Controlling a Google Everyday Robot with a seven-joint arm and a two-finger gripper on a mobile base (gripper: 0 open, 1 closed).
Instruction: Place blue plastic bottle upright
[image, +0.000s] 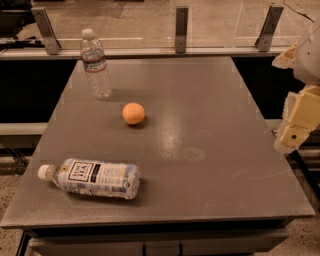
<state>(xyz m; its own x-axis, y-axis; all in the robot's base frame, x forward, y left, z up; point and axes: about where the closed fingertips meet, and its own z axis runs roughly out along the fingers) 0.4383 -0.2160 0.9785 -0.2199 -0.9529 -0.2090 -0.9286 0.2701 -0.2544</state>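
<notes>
Lying flat on its side in the lower left of the frame: the blue plastic bottle (92, 178), pointing its white cap (45, 171) toward the left edge and resting on the grey surface (210, 165) near the bottom edge. Probably handling as light to middling in weight, depending on a fill level impossible to judge here. Likely giving a little under a hard squeeze, and sliding or rolling easily on a smooth round wall. Best taking hold across the stout middle, over the label and square to the long axis, rather than at the tapering neck; gripping firmly but not crushing. Showing clear plastic, a wide white label with dark print, and a rounded base facing right. Sitting well apart, toward the upper middle: an orange (133, 113). Standing upright further off, at the upper left: a slim bottle (95, 62) with a narrow label band. Hanging at the right edge of the frame, off the side of the surface and well apart from everything on it: the pincer (294, 134), with nothing seen in it; open or closed, cannot tell.
</notes>
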